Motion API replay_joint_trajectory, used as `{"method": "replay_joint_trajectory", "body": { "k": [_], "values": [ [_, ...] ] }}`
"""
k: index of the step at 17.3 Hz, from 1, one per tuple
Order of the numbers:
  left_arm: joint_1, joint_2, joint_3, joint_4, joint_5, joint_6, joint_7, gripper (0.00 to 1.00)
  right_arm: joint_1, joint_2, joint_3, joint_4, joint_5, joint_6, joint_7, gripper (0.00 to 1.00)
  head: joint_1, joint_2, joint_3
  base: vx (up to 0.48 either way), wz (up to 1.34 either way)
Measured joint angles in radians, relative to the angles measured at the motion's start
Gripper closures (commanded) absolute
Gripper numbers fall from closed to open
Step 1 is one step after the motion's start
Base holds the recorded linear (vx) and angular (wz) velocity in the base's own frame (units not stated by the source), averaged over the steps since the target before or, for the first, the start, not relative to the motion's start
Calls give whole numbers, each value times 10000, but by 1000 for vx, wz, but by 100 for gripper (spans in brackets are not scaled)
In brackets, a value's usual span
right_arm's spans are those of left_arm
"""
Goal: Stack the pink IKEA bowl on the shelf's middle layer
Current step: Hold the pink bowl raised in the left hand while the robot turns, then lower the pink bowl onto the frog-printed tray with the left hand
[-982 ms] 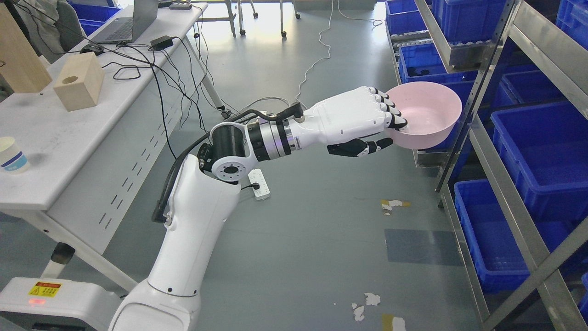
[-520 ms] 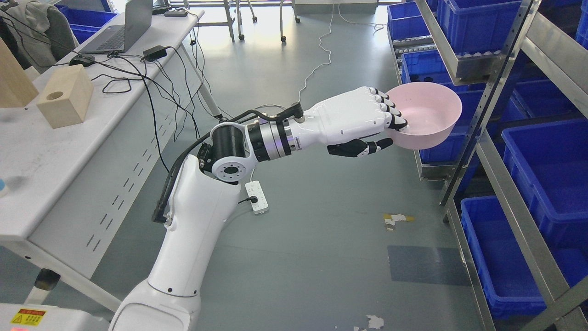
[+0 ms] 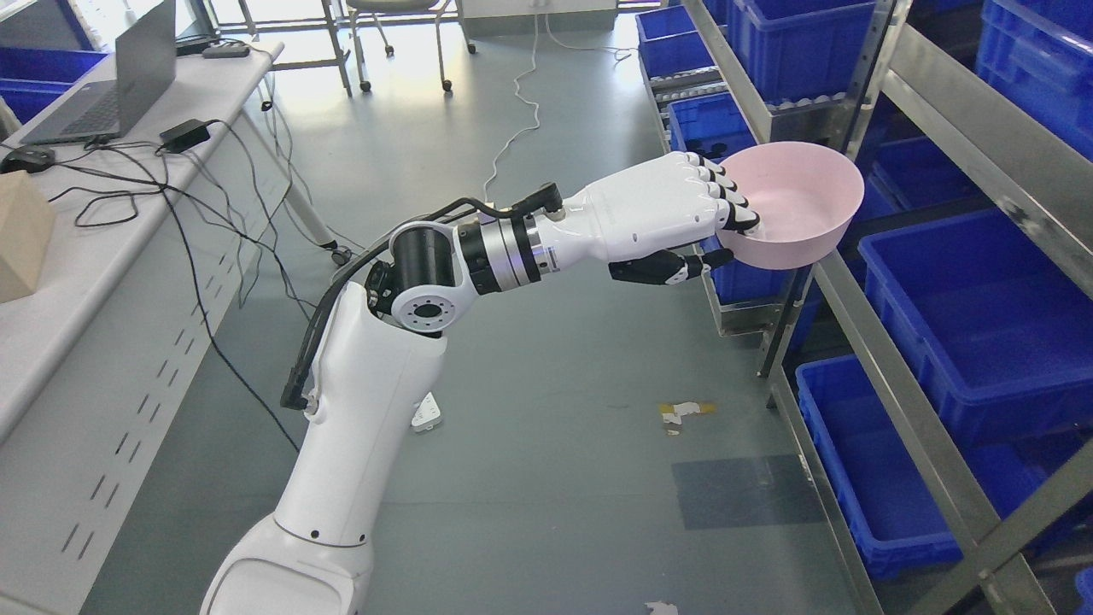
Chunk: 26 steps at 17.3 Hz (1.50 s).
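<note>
Grey floor (image 3: 555, 410) spreads under the left arm, which comes in from the lower left and reaches out to the right. Its hand (image 3: 683, 218) grips the pink bowl (image 3: 798, 205) by the near rim, fingers (image 3: 726, 201) hooked over the edge and thumb beneath. That bowl hangs upright in the air just ahead of the hand, against the metal shelf (image 3: 862, 316) with blue bins (image 3: 982, 316) beyond it.

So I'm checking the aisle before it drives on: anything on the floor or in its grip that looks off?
Torn scraps of tape litter the floor beside the shelf frame, and a white power strip lies by the arm. The pink bowl sits level in the left hand.
</note>
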Motion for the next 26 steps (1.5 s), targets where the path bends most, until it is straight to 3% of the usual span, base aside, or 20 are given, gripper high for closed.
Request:
{"method": "replay_joint_trajectory", "body": {
  "k": [13, 19, 26],
  "values": [
    [-1628, 0, -466, 64, 1276, 0, -102, 92, 6, 0, 0, 0, 0, 0, -4, 0, 0, 0, 0, 9, -1060],
    [-1994, -1, 156, 510, -511, 0, -765, 92, 7, 0, 0, 1, 0, 0, -5, 0, 0, 0, 0, -3, -1223],
    [-2175, 109, 1162, 951, -2760, -22, -1272, 93, 1, 0, 0, 0, 0, 0, -2, 0, 0, 0, 0, 48, -543]
  ]
}}
